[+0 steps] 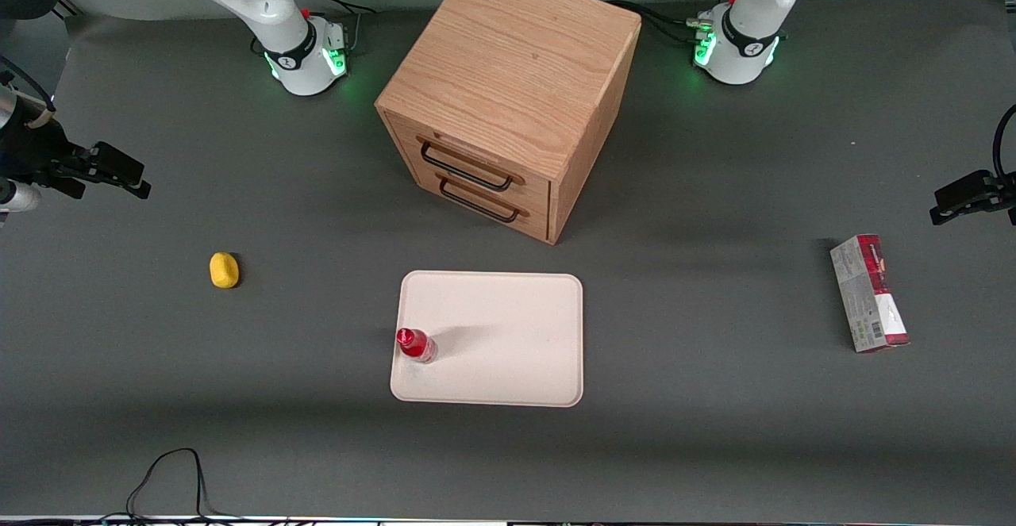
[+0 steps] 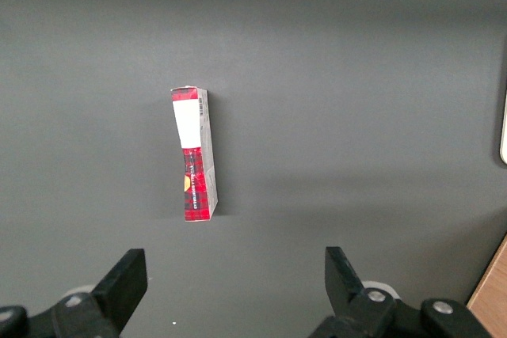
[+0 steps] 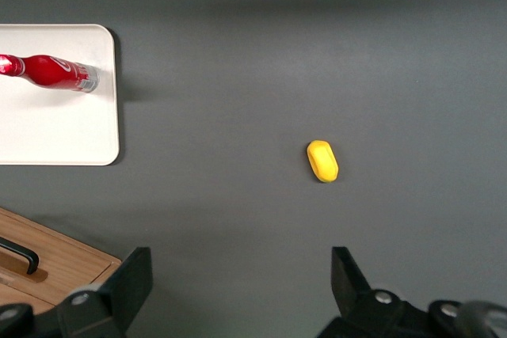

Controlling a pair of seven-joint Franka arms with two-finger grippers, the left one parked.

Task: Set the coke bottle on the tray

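The coke bottle [image 1: 415, 344] is small and red with a red cap. It stands upright on the cream tray [image 1: 508, 367], close to the tray's edge toward the working arm's end. In the right wrist view the bottle [image 3: 51, 71] shows on the tray [image 3: 63, 128], near its rim. My right gripper [image 1: 127, 175] is open and empty. It hangs high above the table at the working arm's end, well away from the tray. In the right wrist view the gripper [image 3: 242, 282] has only bare grey table between its fingers.
A yellow oval lump [image 1: 224, 270] lies on the table between the gripper and the tray, also in the right wrist view [image 3: 322, 161]. A wooden drawer cabinet [image 1: 508, 97] stands farther from the camera than the tray. A red-and-grey carton [image 1: 869, 293] lies toward the parked arm's end.
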